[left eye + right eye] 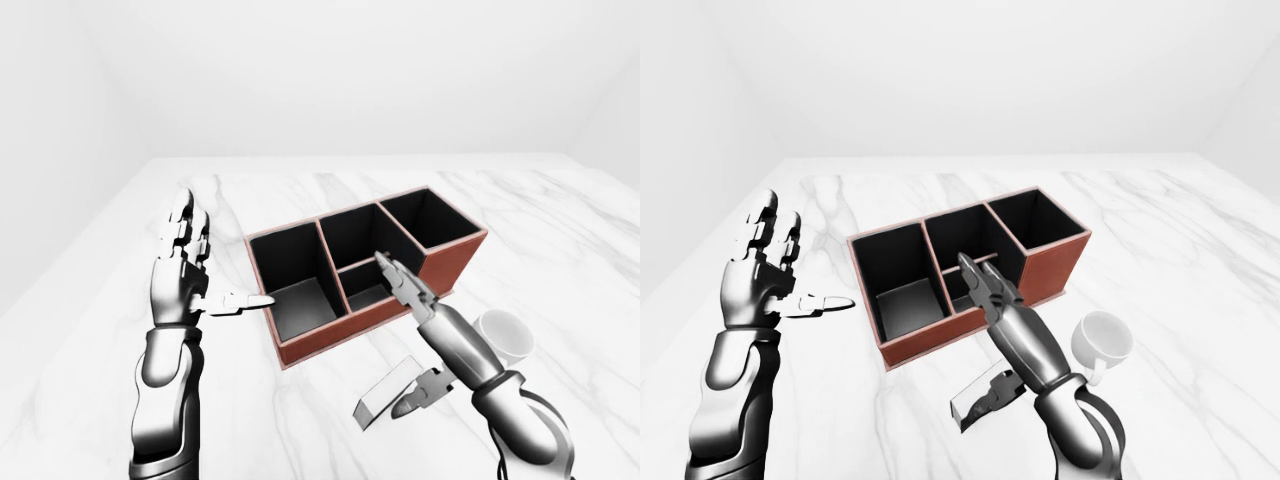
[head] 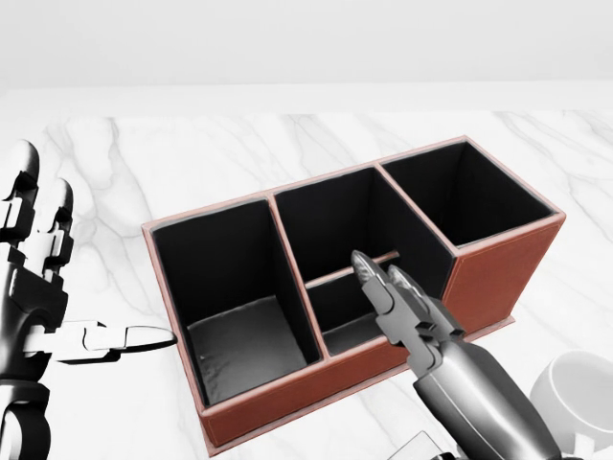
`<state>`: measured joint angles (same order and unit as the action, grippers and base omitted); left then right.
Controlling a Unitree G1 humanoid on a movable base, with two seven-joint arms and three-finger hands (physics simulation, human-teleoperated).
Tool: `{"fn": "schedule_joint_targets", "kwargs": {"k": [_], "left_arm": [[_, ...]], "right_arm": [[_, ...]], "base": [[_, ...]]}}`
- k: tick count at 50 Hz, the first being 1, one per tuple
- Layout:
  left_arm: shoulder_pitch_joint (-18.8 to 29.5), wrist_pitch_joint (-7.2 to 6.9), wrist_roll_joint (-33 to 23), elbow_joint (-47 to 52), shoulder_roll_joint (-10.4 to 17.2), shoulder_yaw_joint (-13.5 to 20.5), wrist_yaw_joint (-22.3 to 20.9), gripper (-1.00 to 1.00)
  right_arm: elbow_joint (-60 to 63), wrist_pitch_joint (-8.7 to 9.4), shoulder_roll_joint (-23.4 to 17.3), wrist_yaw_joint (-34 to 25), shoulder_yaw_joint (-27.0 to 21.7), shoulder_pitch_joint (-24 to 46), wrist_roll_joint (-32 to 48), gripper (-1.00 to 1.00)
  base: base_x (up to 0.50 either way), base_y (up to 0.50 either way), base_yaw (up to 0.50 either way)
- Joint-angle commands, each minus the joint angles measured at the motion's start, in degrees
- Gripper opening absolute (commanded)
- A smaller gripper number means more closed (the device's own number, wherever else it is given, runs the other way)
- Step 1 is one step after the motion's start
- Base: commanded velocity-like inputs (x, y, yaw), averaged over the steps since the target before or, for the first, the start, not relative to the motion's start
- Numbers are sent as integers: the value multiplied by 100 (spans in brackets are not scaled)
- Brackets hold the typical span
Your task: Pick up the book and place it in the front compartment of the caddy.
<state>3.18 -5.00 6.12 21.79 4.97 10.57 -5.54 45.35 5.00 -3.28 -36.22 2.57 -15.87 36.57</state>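
The caddy (image 1: 330, 340) is a red-brown box with black compartments in the middle of the white marble table (image 1: 560, 230). The grey book (image 1: 378, 400) is below it in the left-eye view, under my right hand. My right hand (image 1: 405, 335) is open: its fingers (image 1: 400, 280) stretch out over the caddy's small near compartment (image 2: 350, 331), and its thumb (image 1: 425, 390) hovers by the book's near end. I cannot tell whether the book lies flat. My left hand (image 1: 215, 265) is open and raised at the caddy's left, with its thumb pointing at the caddy's wall.
A white mug (image 1: 505, 335) stands to the right of my right forearm, close to the caddy's lower right corner. The table's left edge runs past my left arm.
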Motion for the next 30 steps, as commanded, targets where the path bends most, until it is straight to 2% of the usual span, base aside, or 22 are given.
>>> {"fn": "schedule_joint_targets", "kwargs": {"k": [1,13,30], "left_arm": [[14,0,1,-23,3,2,4,96],[16,0,14,-1,12,18,9,96],[9,0,2,22,3,8,4,95]], "right_arm": [[80,0,17,-24,-13,-9,148,100],[120,-6,15,46,133,-172,302,100],[47,-216,-15,133,224,-232,495,100]], "base": [[0,0,0],[0,0,0],[0,0,0]]}}
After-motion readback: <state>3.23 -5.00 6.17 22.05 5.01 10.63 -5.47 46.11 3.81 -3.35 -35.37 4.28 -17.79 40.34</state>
